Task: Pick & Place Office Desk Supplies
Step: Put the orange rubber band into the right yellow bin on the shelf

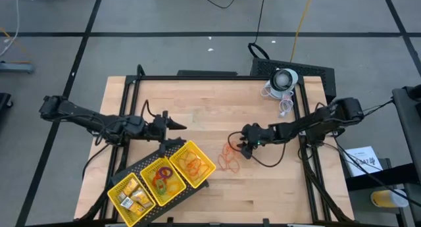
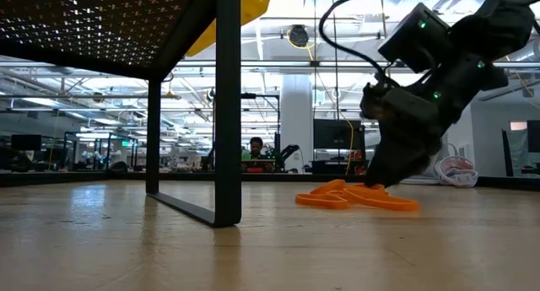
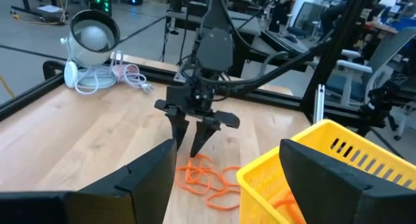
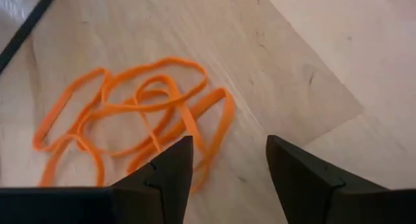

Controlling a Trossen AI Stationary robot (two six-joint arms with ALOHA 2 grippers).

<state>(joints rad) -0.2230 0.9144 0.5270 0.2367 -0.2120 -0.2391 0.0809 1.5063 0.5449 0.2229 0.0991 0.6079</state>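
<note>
Beside the right gripper [image 4: 227, 160], the heap of orange rubber bands [image 4: 130, 113] runs off the wrist picture's edge, its loops too tangled to count. Ahead of the left gripper [image 3: 227, 169], the yellow tray [image 3: 312, 165] is cut off by the frame, its contents there mostly hidden behind dark fingers [image 3: 338, 178].

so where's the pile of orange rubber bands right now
In the high view the thin orange rubber-band loops lie loose on the wooden table, right of the yellow three-compartment tray, just beneath the right gripper.
</note>
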